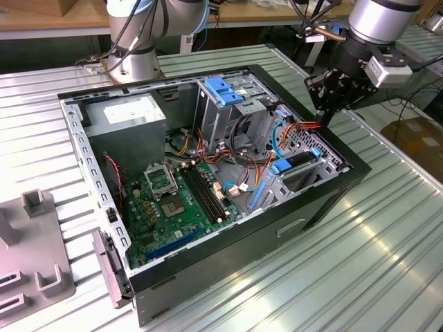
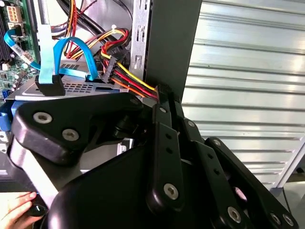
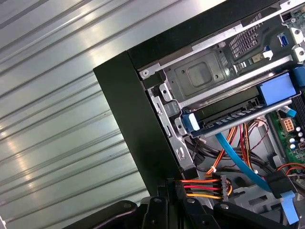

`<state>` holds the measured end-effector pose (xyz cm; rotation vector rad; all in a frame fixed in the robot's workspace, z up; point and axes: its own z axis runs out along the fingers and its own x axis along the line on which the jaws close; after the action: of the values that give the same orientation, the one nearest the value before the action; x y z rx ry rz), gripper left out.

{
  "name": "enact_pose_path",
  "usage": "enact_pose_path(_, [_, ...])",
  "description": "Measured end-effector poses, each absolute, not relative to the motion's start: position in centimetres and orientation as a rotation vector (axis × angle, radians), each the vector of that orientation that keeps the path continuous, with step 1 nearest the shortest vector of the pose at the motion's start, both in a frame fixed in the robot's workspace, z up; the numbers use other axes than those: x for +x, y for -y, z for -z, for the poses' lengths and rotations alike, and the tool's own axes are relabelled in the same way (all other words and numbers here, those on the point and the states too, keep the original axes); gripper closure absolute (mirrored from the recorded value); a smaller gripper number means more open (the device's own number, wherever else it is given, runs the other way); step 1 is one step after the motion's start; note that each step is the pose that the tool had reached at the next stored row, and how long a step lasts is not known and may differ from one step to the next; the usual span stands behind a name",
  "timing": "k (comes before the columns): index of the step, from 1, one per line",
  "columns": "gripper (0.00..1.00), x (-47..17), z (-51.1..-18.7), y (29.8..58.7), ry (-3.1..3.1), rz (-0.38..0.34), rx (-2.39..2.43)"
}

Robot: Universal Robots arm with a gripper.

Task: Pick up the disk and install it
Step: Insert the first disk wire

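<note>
The disk lies tilted in the bay at the corner of the open computer case toward the exterior view's right, a dark slab with blue rail ends. In the first wrist view the disk shows its grey edge and blue tabs. My gripper hangs just above that corner, beside the case wall. Its black fingers stand together, pinching a bundle of red, orange and yellow power wires that lead to a black power connector. The disk lies a little beyond the gripper tip, apart from it.
A blue data cable with a black plug loops over perforated metal near the gripper. The motherboard and a drive cage with a blue latch lie inside the case. A second arm's base stands behind. A person's hand is close by.
</note>
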<state>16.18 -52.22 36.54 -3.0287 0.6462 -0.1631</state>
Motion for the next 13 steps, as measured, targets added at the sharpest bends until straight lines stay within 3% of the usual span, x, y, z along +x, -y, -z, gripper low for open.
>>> enact_pose_path(13, [0.84,16.18,-37.17,52.22,-0.845,0.169,-2.992])
